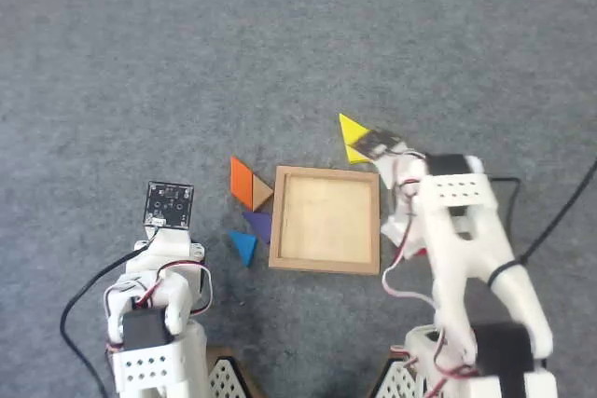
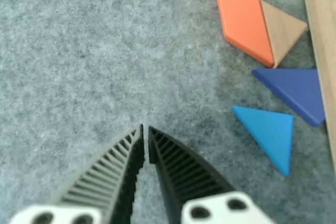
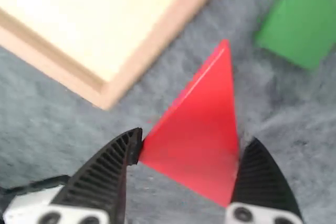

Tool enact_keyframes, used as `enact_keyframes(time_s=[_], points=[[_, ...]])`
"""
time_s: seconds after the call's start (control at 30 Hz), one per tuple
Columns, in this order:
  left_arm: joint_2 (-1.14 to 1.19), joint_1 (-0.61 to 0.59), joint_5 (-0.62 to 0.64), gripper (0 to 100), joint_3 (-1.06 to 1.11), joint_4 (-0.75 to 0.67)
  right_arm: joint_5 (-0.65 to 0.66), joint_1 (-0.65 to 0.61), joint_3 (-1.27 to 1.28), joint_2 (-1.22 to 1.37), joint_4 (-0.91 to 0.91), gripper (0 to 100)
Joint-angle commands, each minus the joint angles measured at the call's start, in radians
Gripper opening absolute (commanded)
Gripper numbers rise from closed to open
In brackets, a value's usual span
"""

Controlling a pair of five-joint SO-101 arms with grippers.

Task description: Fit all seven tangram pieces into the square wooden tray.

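Fingers [image 3: 113, 171] of the right gripper [image 3: 195, 139] clasp a red triangle [image 3: 202, 119] between them. The wooden tray [image 3: 163, 35] lies just beyond their tips. The left gripper [image 2: 146, 129] is clenched and empty, with a blue triangle [image 2: 270, 132] near its tips.

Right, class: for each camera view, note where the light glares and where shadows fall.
High view: even, soft light, no hard shadows, and the wooden tray looks pale without glare. Left wrist view: the blue triangle casts only a narrow soft shadow on the carpet. Right wrist view: the wooden tray floor glares near-white, and a bright streak runs along one edge of the red triangle.
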Motion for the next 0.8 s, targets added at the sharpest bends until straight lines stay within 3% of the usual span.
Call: enact_keyframes(time_s=[0.0,0.3,0.47,0.77], points=[[-0.012,0.000,-0.006,2,-0.008,0.005,-0.104,-0.165,-0.138,-0.068,0.065,16.5],[-0.012,0.000,-0.006,2,-0.008,0.005,-0.117,-0.380,-0.532,0.294,0.067,16.6],[-0.012,0.000,-0.006,2,-0.008,0.005,-0.051,-0.469,-0.700,0.519,0.056,16.6],[-0.012,0.000,-0.006,2,-0.008,0.005,0.025,-0.479,-0.764,0.653,0.022,16.6]])
